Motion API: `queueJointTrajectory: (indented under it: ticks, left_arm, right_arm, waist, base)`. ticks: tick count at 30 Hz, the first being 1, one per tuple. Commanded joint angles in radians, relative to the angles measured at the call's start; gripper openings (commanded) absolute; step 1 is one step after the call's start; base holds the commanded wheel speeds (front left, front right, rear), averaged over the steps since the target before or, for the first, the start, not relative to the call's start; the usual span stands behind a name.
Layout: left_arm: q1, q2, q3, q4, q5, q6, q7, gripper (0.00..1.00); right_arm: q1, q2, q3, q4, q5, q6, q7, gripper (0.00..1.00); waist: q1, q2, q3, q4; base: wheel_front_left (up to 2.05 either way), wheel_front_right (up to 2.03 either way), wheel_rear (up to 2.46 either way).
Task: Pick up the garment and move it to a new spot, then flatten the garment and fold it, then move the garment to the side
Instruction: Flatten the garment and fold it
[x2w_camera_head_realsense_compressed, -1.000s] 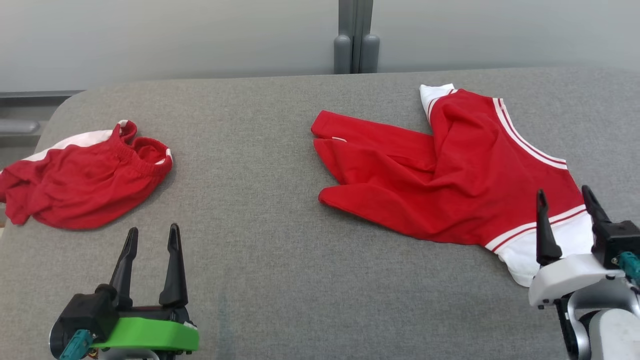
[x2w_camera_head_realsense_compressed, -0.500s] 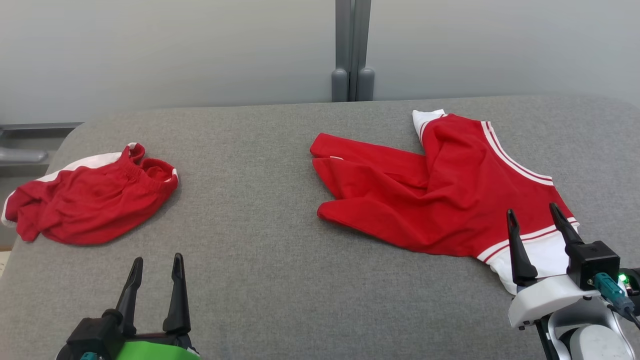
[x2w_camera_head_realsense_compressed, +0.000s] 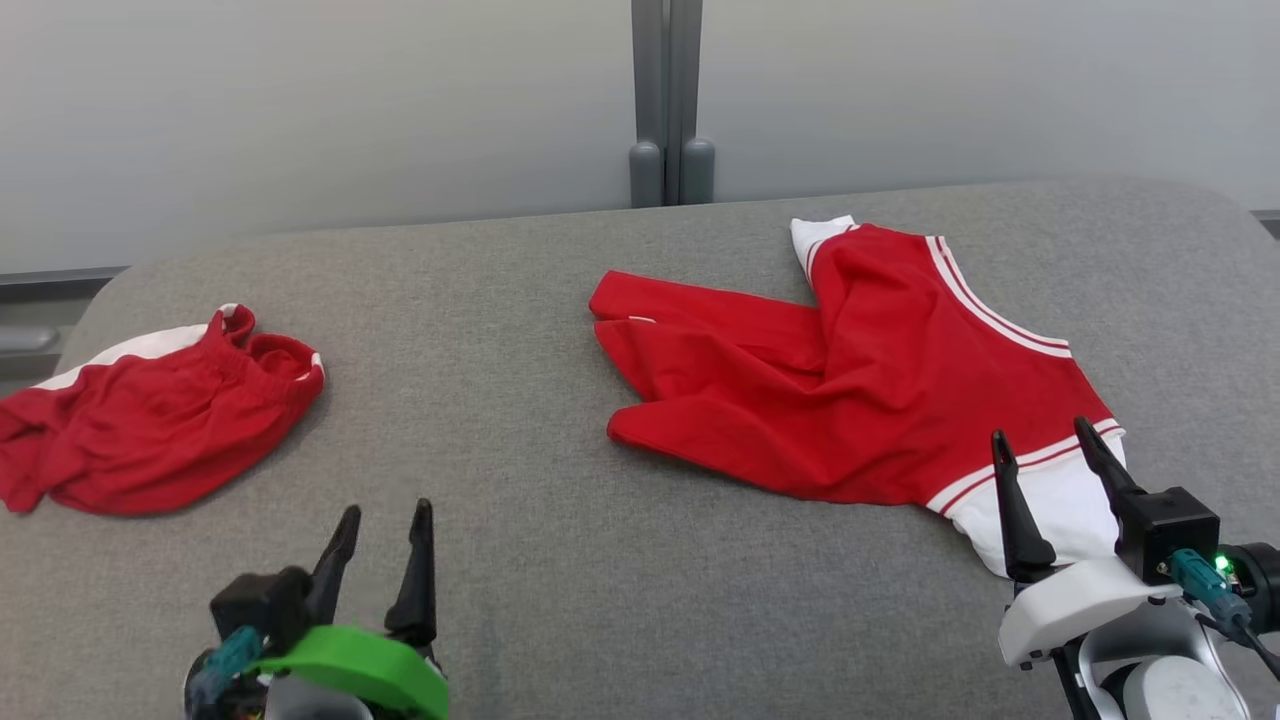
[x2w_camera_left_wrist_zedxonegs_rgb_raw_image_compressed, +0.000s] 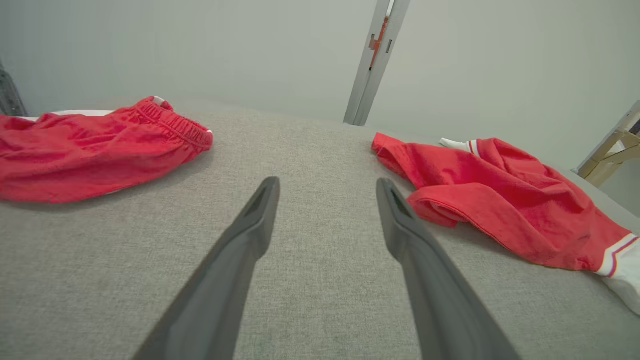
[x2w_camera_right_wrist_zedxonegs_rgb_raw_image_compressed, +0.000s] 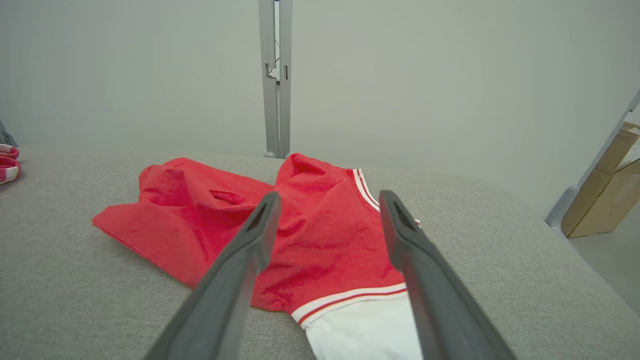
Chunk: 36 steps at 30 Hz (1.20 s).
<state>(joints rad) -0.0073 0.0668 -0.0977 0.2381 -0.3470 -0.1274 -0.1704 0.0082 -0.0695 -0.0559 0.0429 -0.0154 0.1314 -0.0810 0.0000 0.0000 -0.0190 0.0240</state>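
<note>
left tool (x2w_camera_head_realsense_compressed: 386, 507) and right tool (x2w_camera_head_realsense_compressed: 1039, 430) spread, empty; right wrist view catches a cardboard box (x2w_camera_right_wrist_zedxonegs_rgb_raw_image_compressed: 600, 200) well right of the garment (x2w_camera_head_realsense_compressed: 880, 390).

Red garment (x2w_camera_head_realsense_compressed: 860, 390) soft matt cloth; table (x2w_camera_head_realsense_compressed: 540, 560) grey coarse-woven fabric; gripper fingers (x2w_camera_left_wrist_zedxonegs_rgb_raw_image_compressed: 240, 250) matt plastic

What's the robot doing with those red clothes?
The robot is getting ready to fold clothes on a grey padded table. Its right gripper is open and hovers at the near white end of a crumpled red and white top, but it has not grabbed it yet. Its left gripper is open too, over bare table. A bunched pair of red shorts lies apart on the robot's left, with nothing touching it.
</note>
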Motion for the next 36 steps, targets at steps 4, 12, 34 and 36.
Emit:
queueJointTrajectory:
  ticks: [4,12,34,36]
  left_arm:
    - [-0.133,-0.005,-0.070,0.120,-0.095,-0.003,0.097,1.00]
    - [-0.339,-0.012,-0.166,0.341,-0.297,-0.003,0.197,1.00]
    - [-0.610,-0.014,-0.336,0.698,-0.574,-0.003,0.253,1.00]
    - [-0.615,-0.014,-0.368,0.692,-0.594,-0.003,0.249,0.26]
  right_arm:
    - [-0.010,0.002,0.007,0.000,0.001,-0.001,0.004,1.00]
    - [-0.037,-0.002,0.026,-0.006,0.004,-0.001,0.008,1.00]
    - [-0.091,0.002,0.048,0.021,0.016,-0.001,-0.009,1.00]
    - [-0.093,0.003,0.048,0.023,0.019,-0.001,-0.010,1.00]
  waist:
    - [0.0000,0.0000,0.014,-0.037]
    - [0.0000,0.0000,0.064,-0.119]
    - [0.0000,0.0000,0.161,-0.209]
    - [0.0000,0.0000,0.161,-0.209]
  base:
    - [0.00,0.00,0.00]
    - [0.00,0.00,0.00]
    - [0.00,0.00,0.00]
    - [0.00,0.00,0.00]
